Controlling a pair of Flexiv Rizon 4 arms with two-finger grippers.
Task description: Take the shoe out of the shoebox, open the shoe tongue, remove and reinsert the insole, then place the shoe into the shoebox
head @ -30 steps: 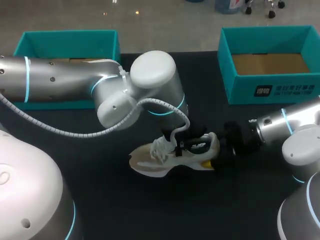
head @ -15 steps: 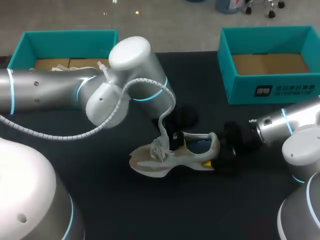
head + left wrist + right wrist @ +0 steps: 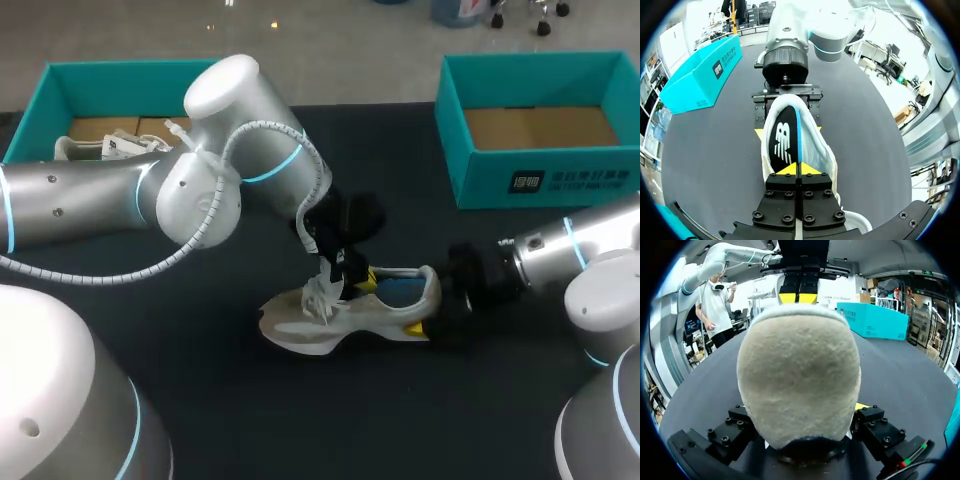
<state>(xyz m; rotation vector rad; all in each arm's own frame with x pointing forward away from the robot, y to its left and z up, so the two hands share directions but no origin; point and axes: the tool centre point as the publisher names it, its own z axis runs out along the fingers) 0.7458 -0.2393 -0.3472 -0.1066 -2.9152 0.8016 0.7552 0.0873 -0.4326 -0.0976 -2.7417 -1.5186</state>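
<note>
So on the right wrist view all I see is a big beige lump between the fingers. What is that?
Observer: The heel of a shoe. The head view shows all of it, standing on its sole on the black table.
Operator: Anything inside it?
Observer: The left wrist view looks down into it: a black insole with a blue edge lies there.
Operator: I see one teal box. Only one?
Observer: No. The head view shows a second box at the table's far right, open, brown inside.

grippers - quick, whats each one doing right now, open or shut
Left gripper: jaws closed, pinching the insole inside the shoe.
Right gripper: jaws closed on the shoe's heel.
</note>
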